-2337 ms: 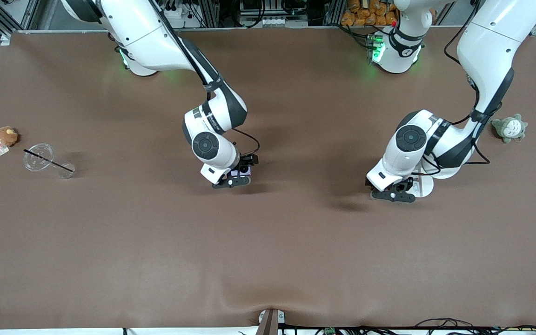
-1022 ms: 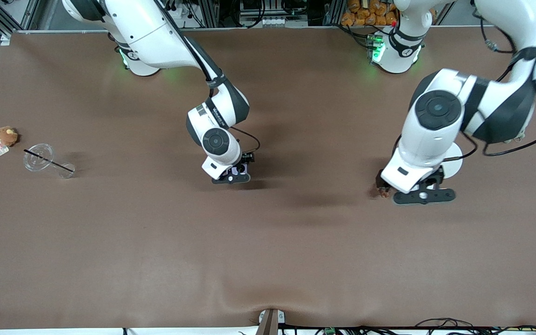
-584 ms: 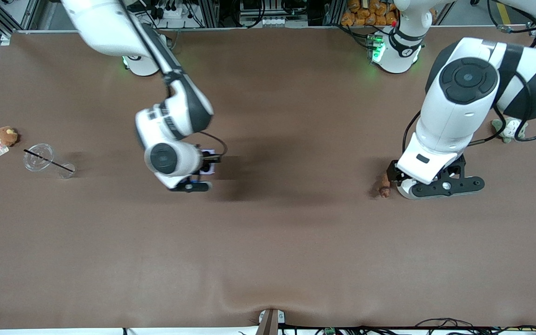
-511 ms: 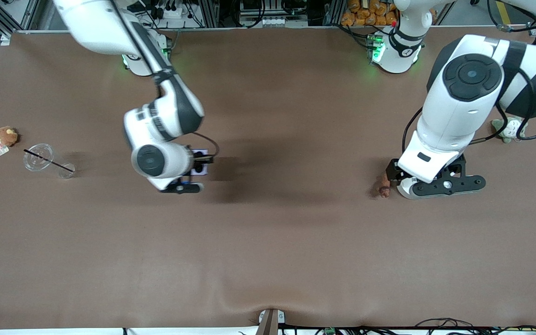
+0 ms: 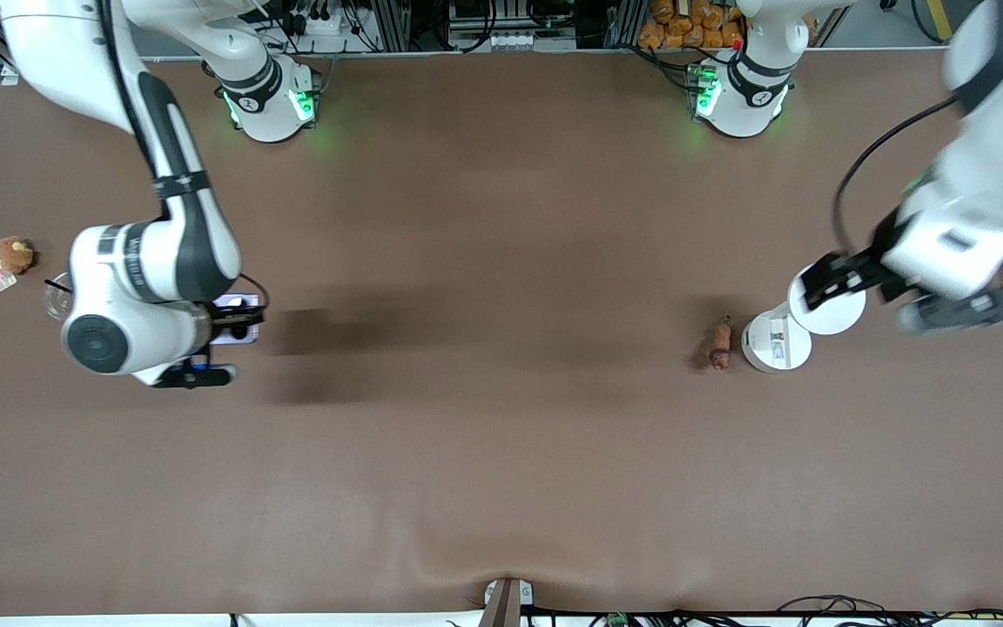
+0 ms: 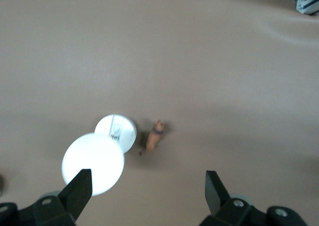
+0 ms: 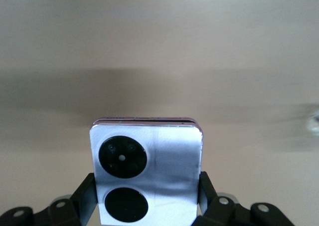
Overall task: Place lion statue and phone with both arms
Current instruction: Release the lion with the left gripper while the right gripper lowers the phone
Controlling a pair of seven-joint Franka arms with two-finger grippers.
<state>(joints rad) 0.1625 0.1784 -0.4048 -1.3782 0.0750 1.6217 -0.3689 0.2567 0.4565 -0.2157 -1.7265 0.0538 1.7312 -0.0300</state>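
Observation:
The lion statue (image 5: 719, 346), a tiny orange-brown figurine, lies on the brown table next to a white round tub (image 5: 776, 342); nothing grips it. The left wrist view looks down on the lion statue (image 6: 155, 136) from well above. My left gripper (image 5: 972, 309) hangs open and empty over the table, off toward the left arm's end from the lion; its fingers (image 6: 79, 186) stand wide apart. My right gripper (image 5: 225, 329) is shut on the pale-lilac phone (image 5: 236, 308) by its two edges, over the table toward the right arm's end. The phone (image 7: 146, 166) shows its two black circles.
A white round disc (image 5: 828, 300) is the raised top of the tub. A clear cup (image 5: 56, 300) with a straw is partly hidden by the right arm, and a brown plush (image 5: 12, 254) lies near the table edge at that end. Orange items (image 5: 684, 22) sit past the table's back edge.
The right arm has carried the phone a long way toward the right arm's end. The left gripper has risen and swung away from the lion, which stays on the table.

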